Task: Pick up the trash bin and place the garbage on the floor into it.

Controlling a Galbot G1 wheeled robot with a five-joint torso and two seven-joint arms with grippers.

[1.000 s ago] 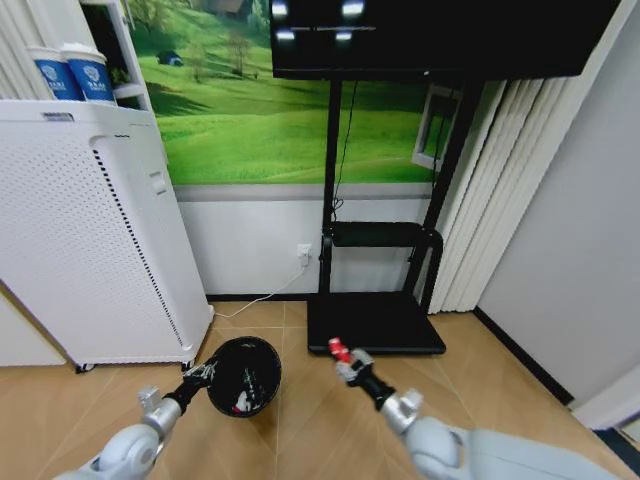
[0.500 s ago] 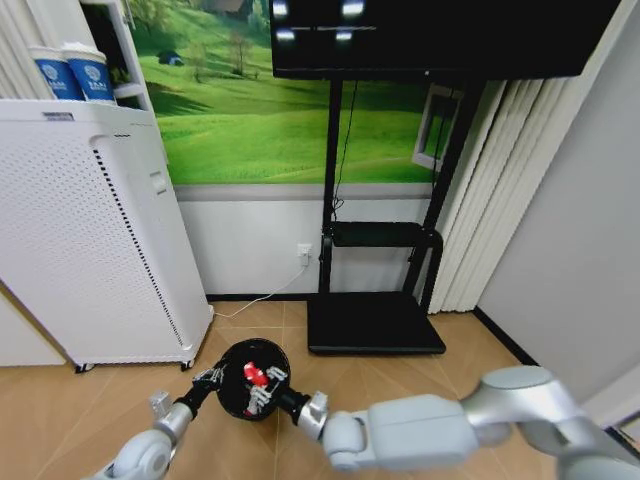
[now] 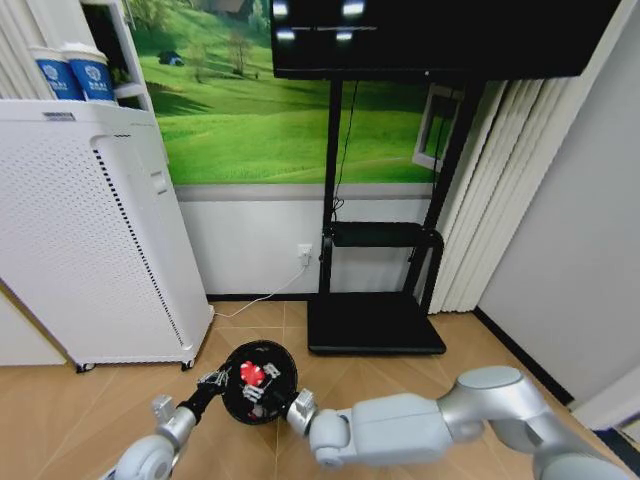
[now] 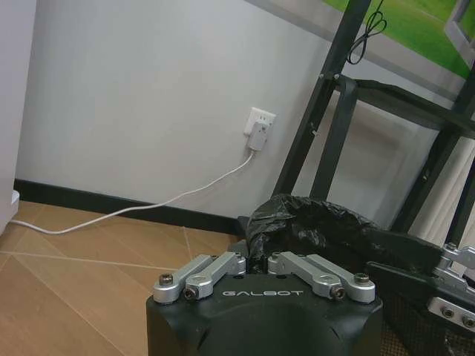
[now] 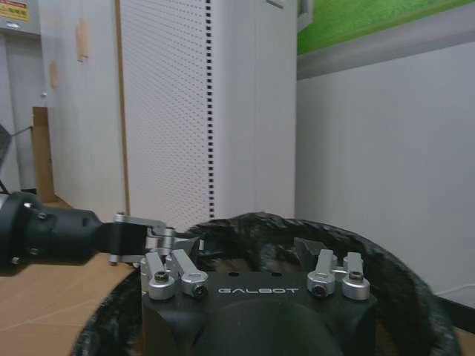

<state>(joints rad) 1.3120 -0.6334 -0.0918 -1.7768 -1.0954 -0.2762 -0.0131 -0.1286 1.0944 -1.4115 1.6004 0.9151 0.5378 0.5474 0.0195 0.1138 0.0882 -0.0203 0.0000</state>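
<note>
Bin (image 3: 258, 382): black, lined, held off floor (image 3: 420, 375) by left gripper (image 3: 213, 381), jaws clamped on rim so mouth faces up. Right gripper (image 3: 262, 392): over bin mouth, jaws wide. Red wrapper (image 3: 251, 373) inside bin, just past right jaws; prob. just dropped.

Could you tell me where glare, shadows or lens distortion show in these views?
Head view: ceiling-light glare on the black screen; the wide lens tilts the curtains. Left wrist view: the stand casts a soft shadow on the wall; the left gripper pinches the trash bin rim. Right wrist view: even light; the right gripper is open over the trash bin.
</note>
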